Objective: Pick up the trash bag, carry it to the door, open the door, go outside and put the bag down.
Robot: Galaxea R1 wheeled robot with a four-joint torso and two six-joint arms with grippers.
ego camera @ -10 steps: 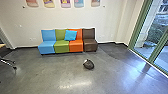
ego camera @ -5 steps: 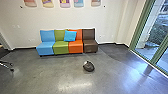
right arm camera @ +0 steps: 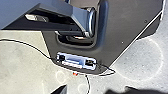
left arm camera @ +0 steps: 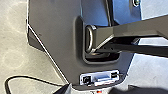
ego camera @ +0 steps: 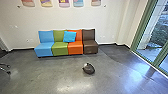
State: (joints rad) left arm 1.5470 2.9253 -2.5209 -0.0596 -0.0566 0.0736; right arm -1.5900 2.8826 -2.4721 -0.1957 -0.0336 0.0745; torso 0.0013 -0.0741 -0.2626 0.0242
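The head view has a chair's legs [ego camera: 5, 69] at the left, then bright wall pictures [ego camera: 64, 3]; nobody can tell if they have words. Under them sit blue [ego camera: 43, 49], green, orange and brown seats, with a blue pillow [ego camera: 70, 36]. The dark trash bag [ego camera: 89, 69] is on the floor [ego camera: 50, 75] near the brown seat. Green-framed glass [ego camera: 150, 37] comes last. The left claw and right claw: cannot tell if spread or pressed together.

Head cam high up, faces fwd/down, seats [ego camera: 60, 47] well off; L & R wrist cams aim down close, sharing robot's base [left arm camera: 57, 37] & flr [left arm camera: 15, 41].
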